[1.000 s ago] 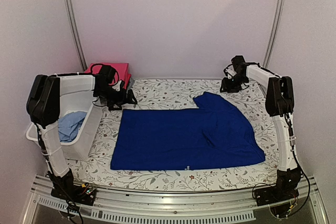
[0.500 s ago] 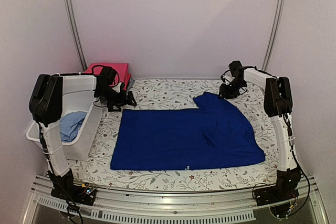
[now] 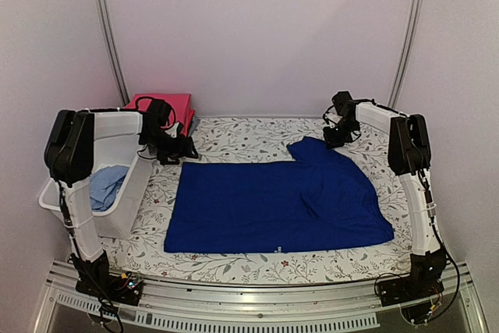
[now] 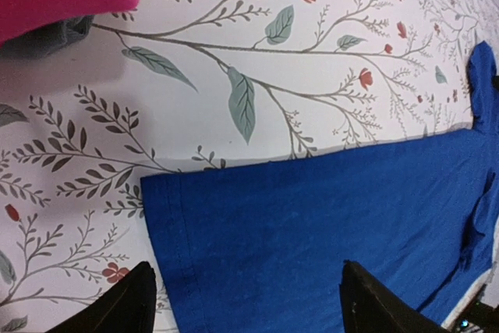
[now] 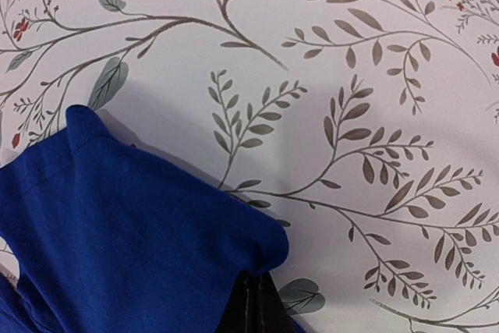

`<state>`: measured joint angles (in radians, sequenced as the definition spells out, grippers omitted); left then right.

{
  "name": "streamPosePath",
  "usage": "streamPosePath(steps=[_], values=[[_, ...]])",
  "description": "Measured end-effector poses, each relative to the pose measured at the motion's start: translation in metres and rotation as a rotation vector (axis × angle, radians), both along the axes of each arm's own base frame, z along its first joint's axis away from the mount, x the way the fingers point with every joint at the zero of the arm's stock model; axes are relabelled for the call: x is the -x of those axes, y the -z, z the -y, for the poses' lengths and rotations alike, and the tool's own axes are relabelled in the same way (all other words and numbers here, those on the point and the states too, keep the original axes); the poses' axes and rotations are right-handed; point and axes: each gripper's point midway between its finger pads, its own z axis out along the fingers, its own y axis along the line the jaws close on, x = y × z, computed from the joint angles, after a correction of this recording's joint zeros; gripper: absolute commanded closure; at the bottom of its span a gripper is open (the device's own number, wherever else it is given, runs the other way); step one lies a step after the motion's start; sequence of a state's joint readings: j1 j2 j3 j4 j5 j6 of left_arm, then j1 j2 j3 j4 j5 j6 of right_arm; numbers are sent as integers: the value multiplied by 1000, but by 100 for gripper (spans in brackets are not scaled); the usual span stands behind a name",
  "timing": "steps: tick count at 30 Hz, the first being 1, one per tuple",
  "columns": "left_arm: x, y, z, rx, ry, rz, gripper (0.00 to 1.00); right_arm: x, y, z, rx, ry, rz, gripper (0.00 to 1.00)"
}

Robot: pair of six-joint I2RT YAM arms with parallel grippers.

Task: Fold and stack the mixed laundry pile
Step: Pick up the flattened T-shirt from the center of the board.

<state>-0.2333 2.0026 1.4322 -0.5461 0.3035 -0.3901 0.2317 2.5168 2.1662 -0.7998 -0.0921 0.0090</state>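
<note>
Top view: a royal-blue short-sleeved shirt lies spread across the middle of a floral tabletop (image 3: 242, 134). The left fingers (image 3: 185, 148) hover just beside the cloth's far left corner. The right fingers (image 3: 334, 136) sit at its far right corner. A folded pink-red garment (image 3: 165, 104) rests at the far left, behind a white basket (image 3: 129, 193) that holds pale-blue cloth (image 3: 105, 185).

Left wrist view: the left fingers (image 4: 117, 311) are spread wide. One tip is at the hemmed side edge and the other is over blue fabric, a little way from the corner. An edge of the pink-red garment shows at upper left.

Right wrist view: the right fingers (image 5: 249, 306) are pressed together into a thin dark line, touching a rumpled blue corner. Whether any fabric is caught between them cannot be told.

The step in hand looks like taking both far corners to fold the shirt toward the near edge. To do it well, the left fingers should come down on the hem close to the corner and catch every layer. The right side needs a sure pinch before lifting. Both corners should then rise and travel together, so that the edges meet squarely and the cloth does not drag.
</note>
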Motion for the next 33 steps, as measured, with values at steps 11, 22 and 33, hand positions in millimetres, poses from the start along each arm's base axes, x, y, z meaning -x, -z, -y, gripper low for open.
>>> streamPosePath(steps=[11,22,33], values=[[-13,36,-6,-89,55,-13,36,0,-2,3,-96,21,-27,100],[-26,44,-16,-166,50,12,60,1,-2,4,-113,29,-37,100],[-35,47,-13,-155,45,20,88,0,-3,7,-136,45,-44,100]])
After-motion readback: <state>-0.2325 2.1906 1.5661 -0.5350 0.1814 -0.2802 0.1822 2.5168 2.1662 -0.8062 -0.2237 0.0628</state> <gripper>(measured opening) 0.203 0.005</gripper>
